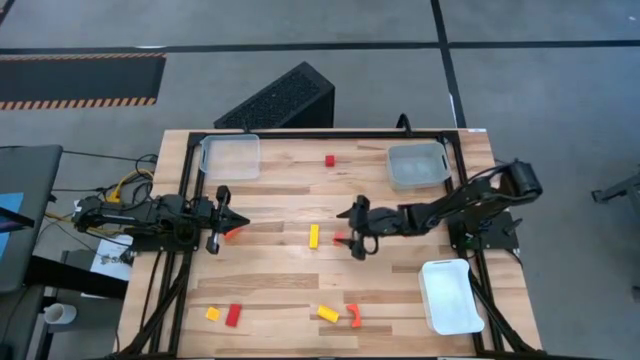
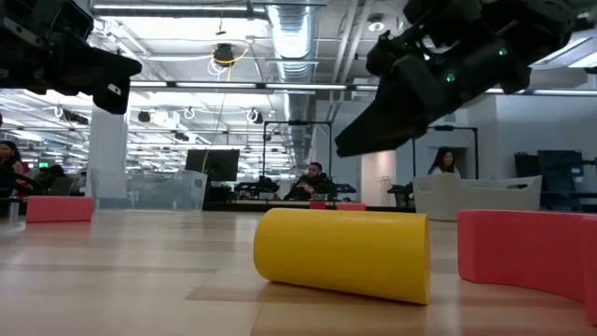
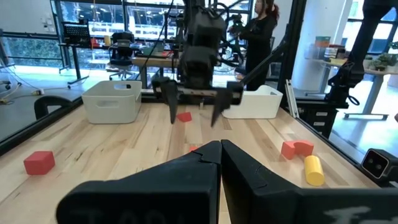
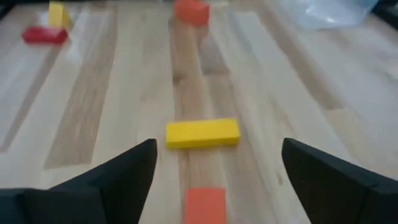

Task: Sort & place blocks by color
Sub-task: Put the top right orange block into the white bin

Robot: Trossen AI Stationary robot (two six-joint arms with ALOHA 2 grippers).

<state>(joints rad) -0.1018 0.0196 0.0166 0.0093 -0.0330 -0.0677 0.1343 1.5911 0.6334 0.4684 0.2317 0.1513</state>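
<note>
My right gripper [image 1: 353, 231] hangs open over the table's middle. Its fingers stand on either side of a small orange block [image 4: 205, 204] without touching it. A yellow bar [image 4: 202, 133] lies flat just beyond. My left gripper [image 1: 238, 221] is shut and sits well above the table's left side. Another orange block [image 1: 232, 234] lies below it, and the fingers hide it in the left wrist view [image 3: 193, 149]. A red cube [image 1: 329, 160] sits toward the far edge. Near the front edge lie a yellow cube [image 1: 212, 313], a red bar [image 1: 232, 316], a yellow piece [image 1: 328, 313] and a curved orange piece [image 1: 353, 316].
A clear tray [image 1: 230, 156] stands at the far left corner and another clear tray [image 1: 417, 165] at the far right. A white tray [image 1: 450, 296] sits at the near right. A black slanted box [image 1: 280, 98] lies beyond the far edge. People sit in the room behind.
</note>
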